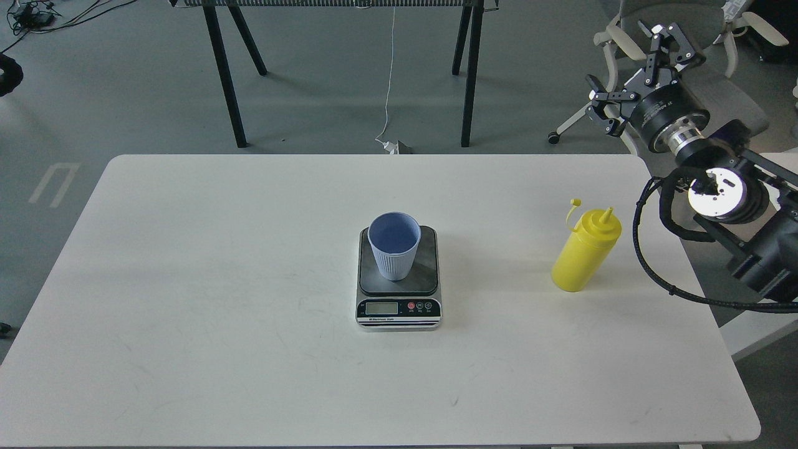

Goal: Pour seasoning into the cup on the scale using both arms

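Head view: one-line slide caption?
Blue cup on the scale mid-table; yellow bottle stands to its right, open right gripper above, holding nothing.

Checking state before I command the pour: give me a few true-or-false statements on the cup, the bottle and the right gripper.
1. The blue cup stands upright on the scale. True.
2. The yellow bottle is held in the right gripper. False: it stands free on the table, and the gripper is open, raised beyond the table's far right corner.
3. The bottle's cap is off the nozzle. True.
4. The bottle stands left of the scale. False: it is on the right.
5. The left gripper is over the cup. False: it is not in view.
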You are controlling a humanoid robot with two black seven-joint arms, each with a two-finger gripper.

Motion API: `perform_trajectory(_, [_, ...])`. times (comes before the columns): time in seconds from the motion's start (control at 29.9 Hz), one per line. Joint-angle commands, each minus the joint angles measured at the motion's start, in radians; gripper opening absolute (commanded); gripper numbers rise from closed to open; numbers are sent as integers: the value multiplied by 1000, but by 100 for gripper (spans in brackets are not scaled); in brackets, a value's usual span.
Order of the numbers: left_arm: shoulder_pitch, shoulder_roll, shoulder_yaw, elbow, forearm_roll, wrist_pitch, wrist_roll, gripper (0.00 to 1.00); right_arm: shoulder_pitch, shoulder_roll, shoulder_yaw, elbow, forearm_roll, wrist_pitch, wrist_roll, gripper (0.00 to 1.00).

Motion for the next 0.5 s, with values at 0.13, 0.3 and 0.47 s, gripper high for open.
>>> perform_trajectory(0.13, [68,-8,-1,-1,3,0,0,100,-14,15,19,-18,8,111,-6,99])
perform_trajectory(0.3, [70,-13,-1,-1,4,0,0,100,-2,0,21,12,152,108,-26,99])
perform_trajectory(0.47, [79,-13,1,-1,7,0,0,100,-22,-149,51,118,439,133,-33,100])
